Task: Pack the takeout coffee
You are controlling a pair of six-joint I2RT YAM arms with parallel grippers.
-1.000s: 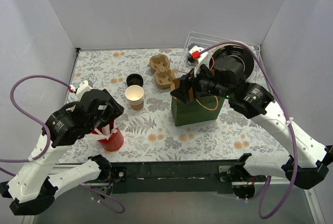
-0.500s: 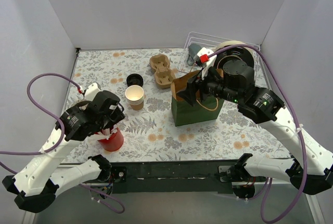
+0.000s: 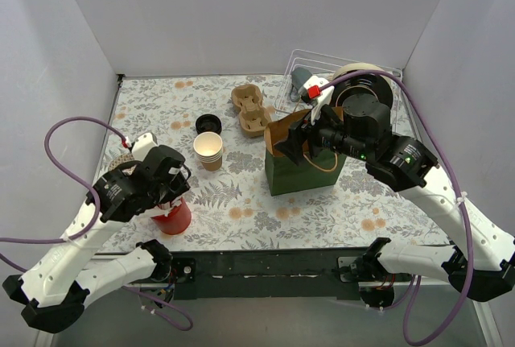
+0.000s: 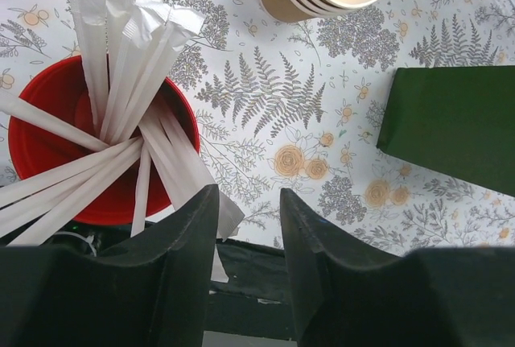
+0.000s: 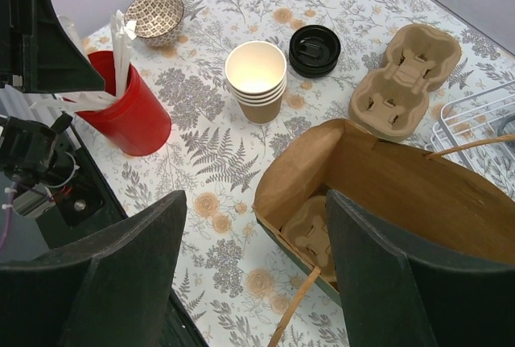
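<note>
Plain white walls enclose a table covered in a floral print.

The floral worktop bears stacked kraft cups, a black lid, a pulp carrier, a green bag and a red cup.

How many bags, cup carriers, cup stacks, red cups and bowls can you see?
Green paper bag: 1
Pulp cup carriers: 2, one loose, one bagged
Kraft cup stack: 1
Red cup: 1
Patterned bowl: 1
Total: 6
</note>
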